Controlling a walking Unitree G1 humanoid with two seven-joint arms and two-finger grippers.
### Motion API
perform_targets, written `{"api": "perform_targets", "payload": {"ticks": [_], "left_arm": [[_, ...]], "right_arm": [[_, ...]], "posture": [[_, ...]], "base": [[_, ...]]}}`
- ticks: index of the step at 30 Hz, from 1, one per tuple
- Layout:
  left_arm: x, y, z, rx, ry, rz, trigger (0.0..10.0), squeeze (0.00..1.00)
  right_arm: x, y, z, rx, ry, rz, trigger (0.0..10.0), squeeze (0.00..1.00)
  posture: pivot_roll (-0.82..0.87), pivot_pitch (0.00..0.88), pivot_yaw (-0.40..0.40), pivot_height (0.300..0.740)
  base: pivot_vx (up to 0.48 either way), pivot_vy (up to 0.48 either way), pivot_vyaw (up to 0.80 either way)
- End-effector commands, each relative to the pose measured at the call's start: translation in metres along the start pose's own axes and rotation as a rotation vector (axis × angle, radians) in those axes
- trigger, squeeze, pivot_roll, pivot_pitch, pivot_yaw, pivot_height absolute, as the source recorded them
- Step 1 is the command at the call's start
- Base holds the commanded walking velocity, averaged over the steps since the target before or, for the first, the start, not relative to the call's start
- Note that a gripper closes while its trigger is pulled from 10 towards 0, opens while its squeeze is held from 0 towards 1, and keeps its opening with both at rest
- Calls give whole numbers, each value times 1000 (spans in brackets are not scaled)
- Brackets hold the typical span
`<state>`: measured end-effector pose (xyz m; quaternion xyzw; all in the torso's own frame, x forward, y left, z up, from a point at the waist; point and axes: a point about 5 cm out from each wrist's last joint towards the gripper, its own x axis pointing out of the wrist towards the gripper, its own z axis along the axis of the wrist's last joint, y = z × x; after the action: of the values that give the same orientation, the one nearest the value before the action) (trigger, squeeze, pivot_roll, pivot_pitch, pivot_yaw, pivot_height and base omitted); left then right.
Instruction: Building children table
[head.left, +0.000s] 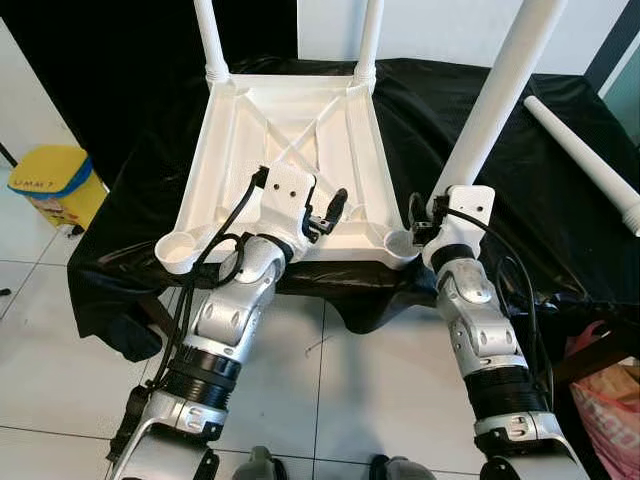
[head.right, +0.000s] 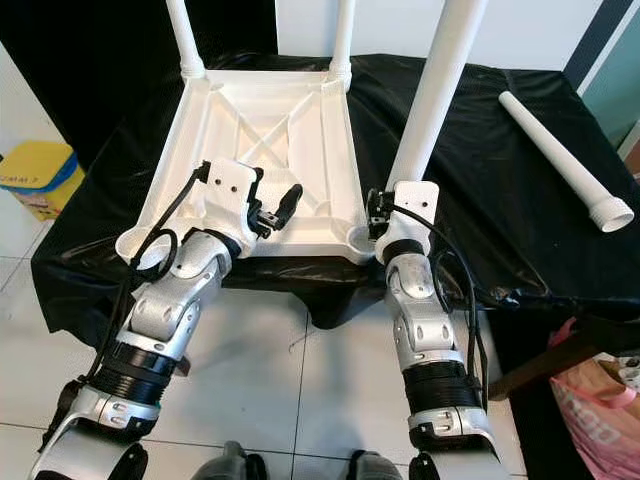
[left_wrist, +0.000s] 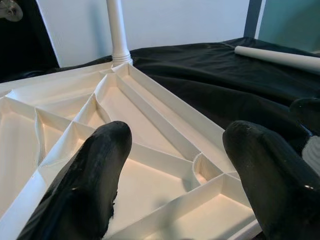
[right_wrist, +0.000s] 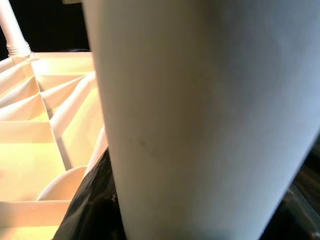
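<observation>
Covering the work surface is a black cloth (head.left: 500, 130), draped over the near edge toward the tiled floor (head.left: 380, 400). On it lies the white tabletop (head.left: 290, 170), upside down with its ribbed underside facing up, sitting left of centre. Two white legs already stand upright in its far corners, the far-left leg (head.left: 210, 40) and the far-right leg (head.left: 368, 40). Its near-left socket (head.left: 180, 250) is empty, a round cup at the corner.

A third leg (head.left: 500, 100) rises tilted from the near-right corner, its lower end just beside the near-right socket (head.left: 405, 245). The right gripper (head.left: 428, 222) is closed around the lower part of this third leg; in the right wrist view the leg (right_wrist: 200, 115) sits very close to the lens with the tabletop ribs (right_wrist: 45, 110) beyond it.

A fourth leg (head.right: 560, 155) lies loose on the cloth at the far right, well apart from the tabletop.

The left gripper (head.left: 330, 212) hovers over the near part of the tabletop's underside, its two black fingers (left_wrist: 95, 170) spread apart and holding nothing.

A yellow bin (head.left: 55, 180) stands on the floor at the left, and a pink bag (head.left: 610, 400) sits at the near right.
</observation>
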<state>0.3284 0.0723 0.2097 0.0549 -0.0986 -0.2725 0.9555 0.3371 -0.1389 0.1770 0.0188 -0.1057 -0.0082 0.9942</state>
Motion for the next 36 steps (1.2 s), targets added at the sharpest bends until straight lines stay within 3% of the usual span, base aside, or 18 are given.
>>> {"api": "perform_targets", "payload": {"ticks": [1,8,14,25,29,36], "left_arm": [[-3,-15,-1,-9,6,-226,10000,0],[-18,-26,-2,-25,36,-372,10000,0],[-34,-31,-15,38,132,-470,10000,0],[-42,-30,-21,60,190,-471,10000,0],[-42,-29,-19,64,190,-464,10000,0],[-42,-24,-18,82,192,-422,10000,0]], "right_arm": [[-1,0,0,-2,-13,7,10000,0],[1,2,1,5,-42,88,10000,0],[4,9,-3,15,-51,195,10000,0],[3,21,-22,58,-15,294,10000,0],[7,26,-39,78,48,313,10000,0],[8,29,-21,97,-43,348,10000,0]], "posture": [[28,101,-43,740],[34,120,-45,740],[51,136,-48,740],[66,147,-48,740],[85,155,-54,740],[92,159,-67,740]], "base": [[0,0,0],[0,0,0],[0,0,0],[0,0,0],[0,0,0],[0,0,0]]}}
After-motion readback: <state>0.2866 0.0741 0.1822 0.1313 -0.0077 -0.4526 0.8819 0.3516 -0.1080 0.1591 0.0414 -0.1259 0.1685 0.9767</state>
